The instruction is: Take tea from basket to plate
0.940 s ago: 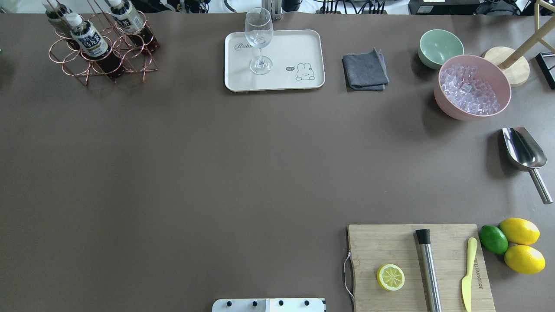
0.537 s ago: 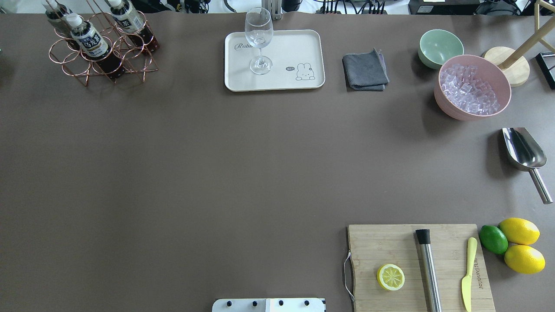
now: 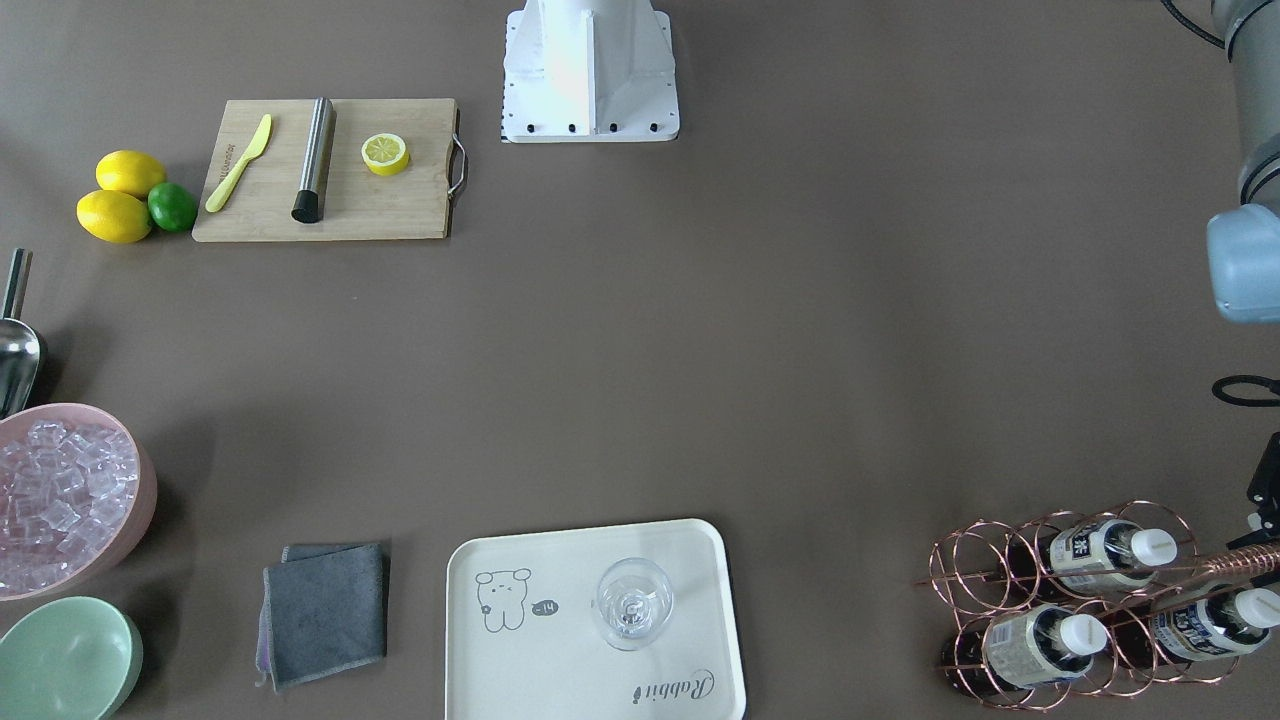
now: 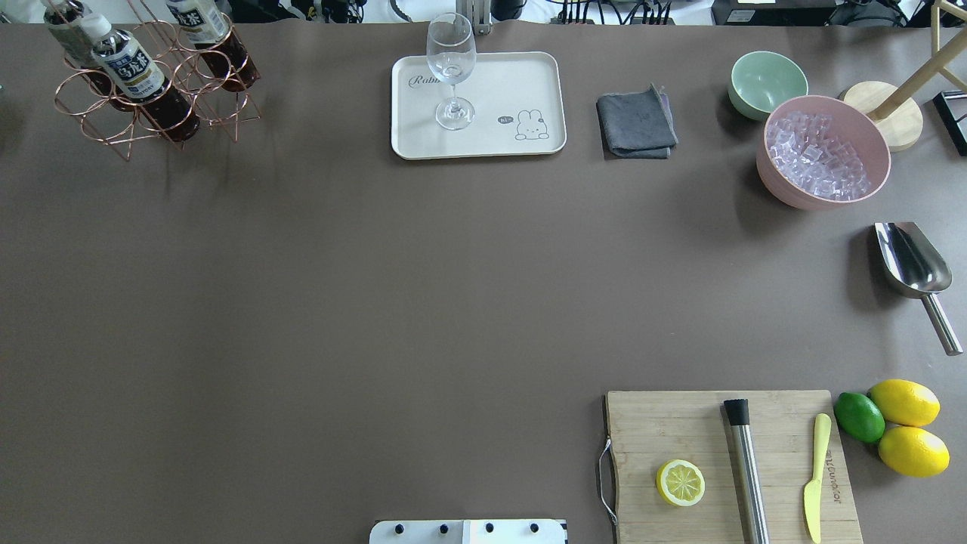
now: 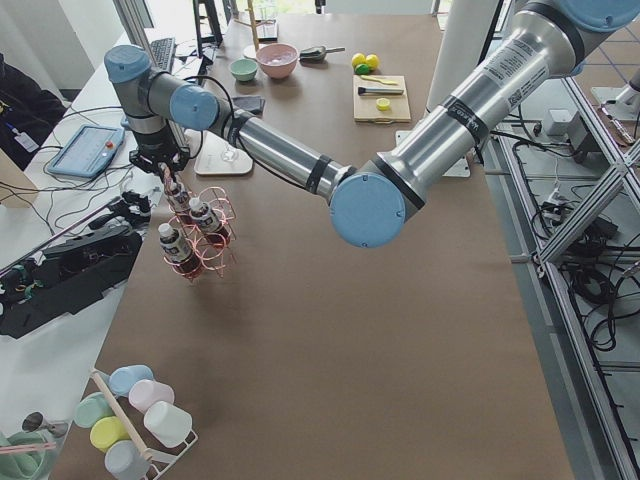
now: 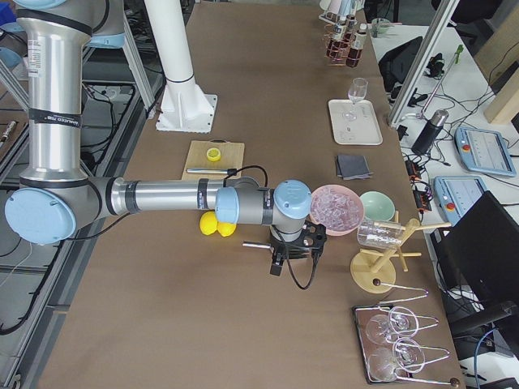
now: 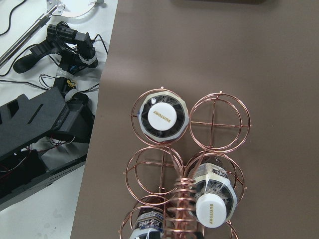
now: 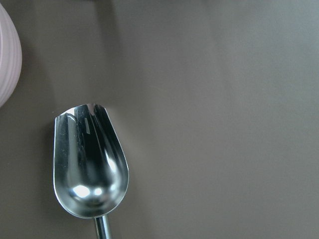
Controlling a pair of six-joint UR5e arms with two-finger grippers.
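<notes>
The basket is a copper wire rack at the table's far left corner, and it looks tilted. Three tea bottles stand in its cells; the nearest tea bottle has a white cap. My left gripper is at the end of the basket's twisted handle and seems shut on it; its fingers are mostly out of frame. The left wrist view looks straight down on the bottle caps. The plate lies at the far middle, apart from the basket. My right gripper hovers over a steel scoop; I cannot tell whether it is open.
A wine glass stands on the plate's left part. A grey cloth, a mint bowl and a pink bowl of ice sit at the far right. The cutting board, lemons and a lime are near right.
The basket with its bottles has shifted toward the far left corner of the table and tipped. Nothing else on the table has moved.
</notes>
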